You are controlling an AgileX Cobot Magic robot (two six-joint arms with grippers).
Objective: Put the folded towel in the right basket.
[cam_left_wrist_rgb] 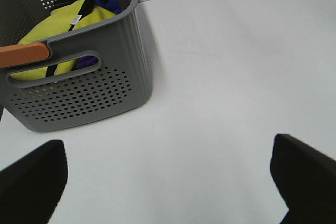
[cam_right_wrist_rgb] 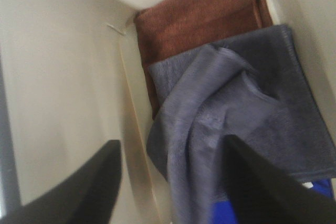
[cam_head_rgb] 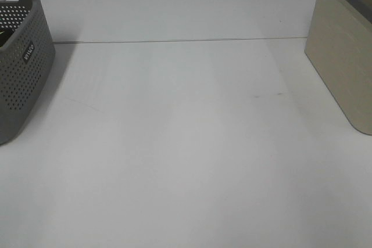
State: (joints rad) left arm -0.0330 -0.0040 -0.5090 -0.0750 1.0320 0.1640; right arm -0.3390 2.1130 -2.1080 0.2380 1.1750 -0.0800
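Observation:
In the right wrist view a grey-blue towel (cam_right_wrist_rgb: 236, 114) lies rumpled inside the beige right basket (cam_right_wrist_rgb: 63, 77), over a folded brown towel (cam_right_wrist_rgb: 199, 19). My right gripper (cam_right_wrist_rgb: 173, 182) is open and empty just above the grey-blue towel, its black fingers (cam_right_wrist_rgb: 100, 182) spread either side. My left gripper (cam_left_wrist_rgb: 168, 182) is open and empty over the white table, next to the grey perforated left basket (cam_left_wrist_rgb: 94, 93). The exterior high view shows neither gripper, only the right basket (cam_head_rgb: 343, 56) and the left basket (cam_head_rgb: 23, 68).
The left basket holds a yellow-green cloth (cam_left_wrist_rgb: 79, 19) and something purple (cam_left_wrist_rgb: 86, 61), and has an orange handle piece (cam_left_wrist_rgb: 23, 53). A bit of blue (cam_right_wrist_rgb: 226, 211) shows under the grey-blue towel. The white table (cam_head_rgb: 186, 143) spans between the baskets.

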